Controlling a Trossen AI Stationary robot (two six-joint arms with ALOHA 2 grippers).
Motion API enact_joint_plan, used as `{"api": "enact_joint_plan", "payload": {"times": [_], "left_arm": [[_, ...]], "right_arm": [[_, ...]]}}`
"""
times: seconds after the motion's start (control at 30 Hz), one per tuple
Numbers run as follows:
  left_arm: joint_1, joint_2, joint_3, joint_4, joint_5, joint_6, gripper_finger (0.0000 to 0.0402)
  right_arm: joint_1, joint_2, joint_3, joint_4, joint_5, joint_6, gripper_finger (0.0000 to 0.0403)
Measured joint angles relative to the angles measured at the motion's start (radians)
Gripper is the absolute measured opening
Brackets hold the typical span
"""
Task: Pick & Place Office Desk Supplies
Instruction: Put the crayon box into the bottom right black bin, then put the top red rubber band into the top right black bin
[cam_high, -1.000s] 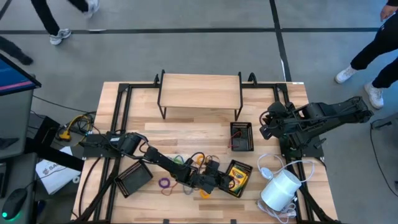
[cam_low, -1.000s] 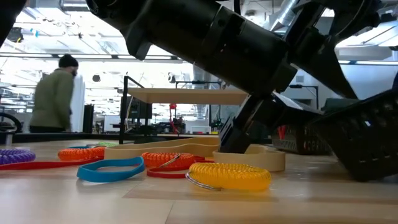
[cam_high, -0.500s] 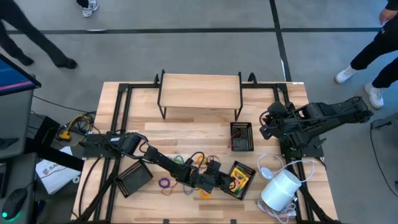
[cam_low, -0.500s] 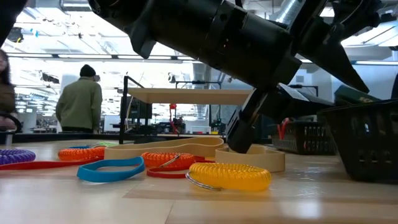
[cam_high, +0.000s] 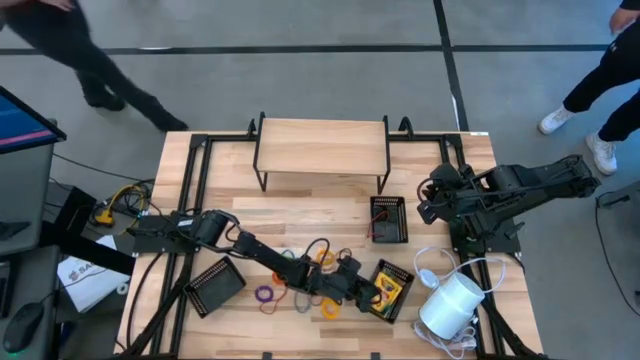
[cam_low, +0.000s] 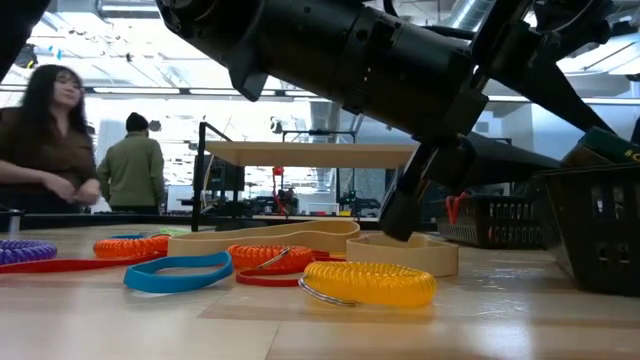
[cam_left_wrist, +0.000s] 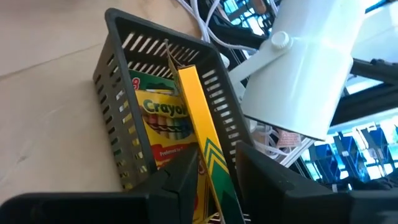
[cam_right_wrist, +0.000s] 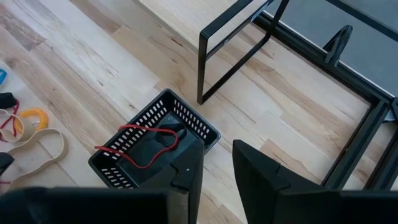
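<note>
The left gripper (cam_left_wrist: 214, 180), clamped on a yellow crayon box (cam_left_wrist: 205, 155), has carried it further into the black mesh tray (cam_high: 393, 290), which has slid toward the white cylinder (cam_high: 452, 304); placement looks nearly done; the right gripper (cam_right_wrist: 214, 168), jaws narrow and empty, waits above the other tray (cam_right_wrist: 152, 152).

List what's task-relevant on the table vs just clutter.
Job:
- crayon box held on edge by left gripper in a mesh tray
- second crayon box under it
- yellow coil loop, orange loop, blue band

Clutter:
- white cylinder
- wooden riser
</note>
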Motion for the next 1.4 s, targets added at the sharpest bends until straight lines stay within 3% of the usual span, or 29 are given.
{"api": "enact_joint_plan", "payload": {"times": [0.33,0.67,0.9,1.1,1.4], "left_arm": [[0.002,-0.001,0.0,0.011,0.001,0.152,0.0105],[0.012,-0.001,0.0,0.031,0.0,0.265,0.014],[0.021,-0.002,0.0,0.032,0.011,0.278,0.0144],[0.021,-0.059,0.0,-0.064,-0.005,0.394,0.0139],[0.033,-0.201,-0.008,-0.239,-0.107,0.591,0.0135]], "right_arm": [[0.0,0.0,0.0,0.014,0.0,0.0,0.0084],[0.0,0.001,0.0,0.014,-0.001,0.0,0.0084],[0.0,0.001,0.0,0.014,-0.003,0.0,0.0084],[0.0,0.002,0.0,0.014,-0.017,0.0,0.0084],[0.0,0.002,0.0,0.014,-0.023,-0.003,0.0084]]}}
